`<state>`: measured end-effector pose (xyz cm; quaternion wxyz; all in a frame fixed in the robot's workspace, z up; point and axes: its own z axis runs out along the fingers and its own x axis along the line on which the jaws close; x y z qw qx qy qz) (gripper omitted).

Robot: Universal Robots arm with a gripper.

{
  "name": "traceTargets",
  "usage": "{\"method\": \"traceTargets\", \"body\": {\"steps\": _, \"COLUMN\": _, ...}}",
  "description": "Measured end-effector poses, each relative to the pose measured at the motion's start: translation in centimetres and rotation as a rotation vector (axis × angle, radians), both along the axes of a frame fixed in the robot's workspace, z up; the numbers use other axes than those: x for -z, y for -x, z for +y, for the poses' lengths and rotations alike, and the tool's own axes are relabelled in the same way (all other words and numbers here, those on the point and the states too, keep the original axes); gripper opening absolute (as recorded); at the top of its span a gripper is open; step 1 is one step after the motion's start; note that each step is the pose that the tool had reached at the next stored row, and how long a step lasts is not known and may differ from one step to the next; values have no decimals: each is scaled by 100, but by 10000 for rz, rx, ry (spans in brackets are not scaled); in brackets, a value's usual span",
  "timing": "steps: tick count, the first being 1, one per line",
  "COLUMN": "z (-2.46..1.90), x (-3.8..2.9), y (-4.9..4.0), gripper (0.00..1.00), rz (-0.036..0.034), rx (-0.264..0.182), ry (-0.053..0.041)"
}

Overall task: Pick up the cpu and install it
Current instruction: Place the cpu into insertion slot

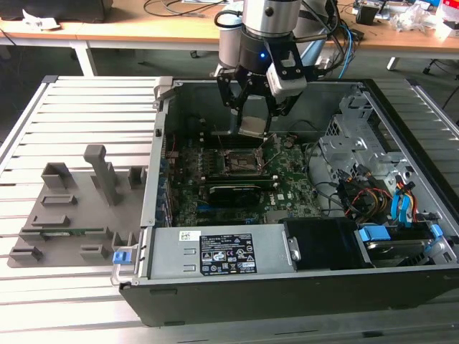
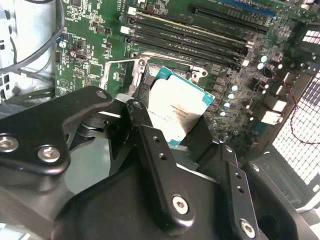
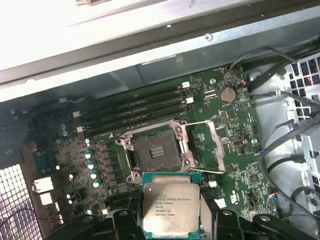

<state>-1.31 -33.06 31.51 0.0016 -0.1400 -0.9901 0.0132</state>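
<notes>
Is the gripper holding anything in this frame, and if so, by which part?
Yes. The gripper holds the cpu by two opposite edges, with its metal top showing, raised near the open socket.

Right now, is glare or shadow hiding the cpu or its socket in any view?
First wrist view: white blowout beyond the case wall, but cpu and socket evenly lit. Second wrist view: glare whitens the cpu's top. Exterior view: socket dark beneath the gripper.

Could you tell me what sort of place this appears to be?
Probably a robotics lab: an opened computer case on a slatted metal table, cable-strewn desks behind, the gripper holding the cpu.
</notes>
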Motion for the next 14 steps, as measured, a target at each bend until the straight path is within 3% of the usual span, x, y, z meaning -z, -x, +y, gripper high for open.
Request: {"method": "traceTargets", "body": {"steps": 14, "z": 0, "x": 3, "y": 0, "gripper": 55, "rz": 0, "rx": 1262, "ry": 6}}
